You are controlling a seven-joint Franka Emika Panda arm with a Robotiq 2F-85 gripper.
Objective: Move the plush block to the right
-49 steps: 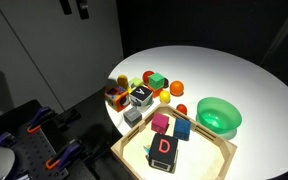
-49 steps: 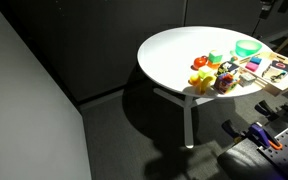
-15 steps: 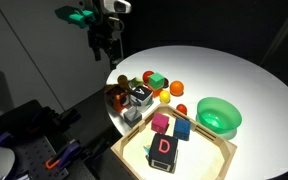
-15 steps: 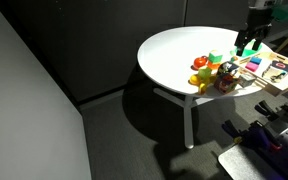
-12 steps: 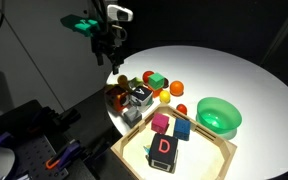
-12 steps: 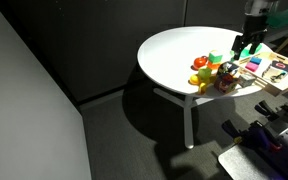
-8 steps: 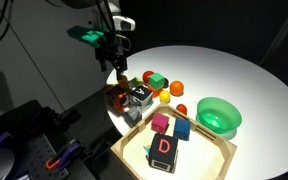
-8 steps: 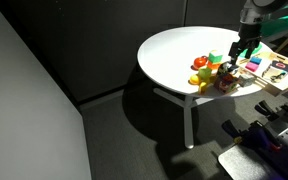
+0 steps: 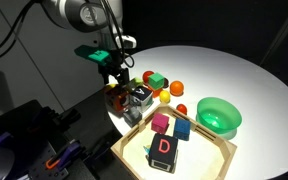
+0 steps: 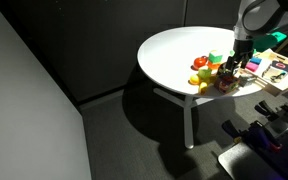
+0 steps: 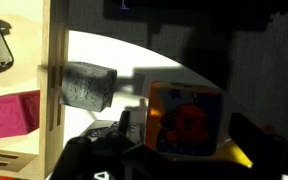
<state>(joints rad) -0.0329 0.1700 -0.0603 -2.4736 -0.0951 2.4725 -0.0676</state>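
The plush block (image 11: pixel 184 118), orange-yellow with a dark blue face bearing a red mark, is just right of centre in the wrist view. In an exterior view it sits at the table's near left edge (image 9: pixel 115 97), next to the black-and-white cube (image 9: pixel 140 96). My gripper (image 9: pixel 117 76) hangs just above it, jaws open, one finger on each side of the block in the wrist view (image 11: pixel 184 138), with small gaps. In an exterior view the gripper (image 10: pixel 234 66) stands over the toy pile. The black block marked "D" (image 9: pixel 163 148) lies in the wooden tray (image 9: pixel 216 160).
A grey block (image 11: pixel 87 85) lies beside the tray's wooden wall (image 11: pixel 54 90). A green bowl (image 9: pixel 218 115), a green block (image 9: pixel 156 79), an orange ball (image 9: pixel 177 88), and pink (image 9: pixel 160 123) and blue (image 9: pixel 181 128) blocks stand nearby. The table edge runs close to the plush block.
The arm has come in from the upper left and dropped down until the open gripper is right over the plush block. The toys have not moved.
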